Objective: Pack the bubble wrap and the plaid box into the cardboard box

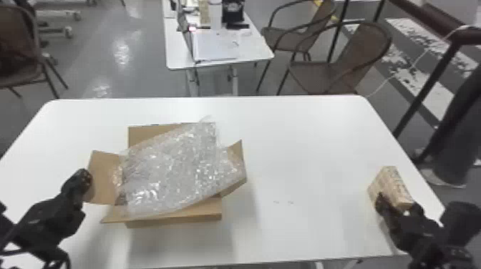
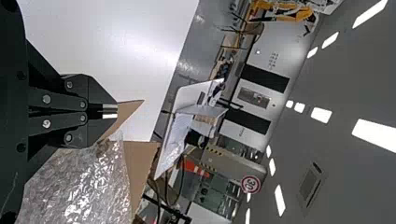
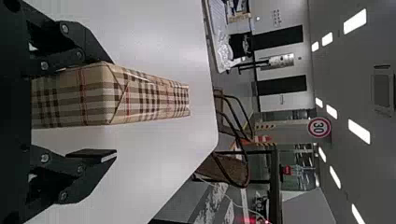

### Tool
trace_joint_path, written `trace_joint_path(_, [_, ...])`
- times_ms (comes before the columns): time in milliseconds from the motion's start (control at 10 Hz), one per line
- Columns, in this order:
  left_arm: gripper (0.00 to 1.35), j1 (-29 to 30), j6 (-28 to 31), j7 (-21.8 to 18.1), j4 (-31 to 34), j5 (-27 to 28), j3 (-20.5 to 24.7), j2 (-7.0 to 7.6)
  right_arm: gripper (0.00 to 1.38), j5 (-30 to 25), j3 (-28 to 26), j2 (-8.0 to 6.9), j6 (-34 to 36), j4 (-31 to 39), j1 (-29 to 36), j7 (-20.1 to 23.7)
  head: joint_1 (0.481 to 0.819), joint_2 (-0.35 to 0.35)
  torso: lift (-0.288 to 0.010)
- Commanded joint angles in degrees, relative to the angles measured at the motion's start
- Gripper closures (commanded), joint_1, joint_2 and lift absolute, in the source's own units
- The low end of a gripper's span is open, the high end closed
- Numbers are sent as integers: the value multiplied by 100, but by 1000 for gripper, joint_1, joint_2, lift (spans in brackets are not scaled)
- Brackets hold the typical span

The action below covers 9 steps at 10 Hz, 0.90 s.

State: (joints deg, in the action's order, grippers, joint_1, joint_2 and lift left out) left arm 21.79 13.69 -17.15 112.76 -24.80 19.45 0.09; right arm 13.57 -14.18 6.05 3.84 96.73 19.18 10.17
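White table [image 1: 304, 143], right gripper [image 1: 398, 203] partly open, straddling plaid box [image 1: 390, 180]

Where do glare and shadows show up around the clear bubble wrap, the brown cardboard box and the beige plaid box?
Head view: bright glints on the clear bubble wrap, a soft shadow on the white table at the near side of the brown cardboard box; left wrist view: pale sheen across the table, white ceiling lights; right wrist view: small highlights on the beige plaid box.

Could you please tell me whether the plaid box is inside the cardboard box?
No, the plaid box is on the white table, apart from the cardboard box.
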Motion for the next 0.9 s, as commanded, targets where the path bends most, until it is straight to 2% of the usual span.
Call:
trace_joint_path(0, [1220,-9,2,-7,0,11,6,-24,1116,23,3,-104,-6,21,25,-6,695,-34,-118])
trace_joint_path(100, [1220,-9,2,-16,0,11,15,-24,1165,50,3,-192,-67,65,60,-6,695,-32,-118])
trace_joint_path(200, [1220,-9,11,-25,-9,19,15,-24,1165,102,3,-210,-120,136,95,3,695,-26,-118])
trace_joint_path(500, [1220,-26,11,-42,0,37,15,-24,1165,436,249,-192,30,1076,130,38,695,-14,-118])
trace_joint_path(600, [1220,-44,2,-42,0,46,15,-24,1165,603,486,-139,267,1428,-81,143,695,5,-118])
trace_joint_path(700, [1220,-61,20,-42,-9,55,6,-24,1165,788,776,-25,689,1674,-433,310,695,36,-118])
trace_joint_path(800, [1220,-123,20,-42,-9,107,-20,-24,1165,832,926,98,1656,1973,-907,521,695,76,-118])
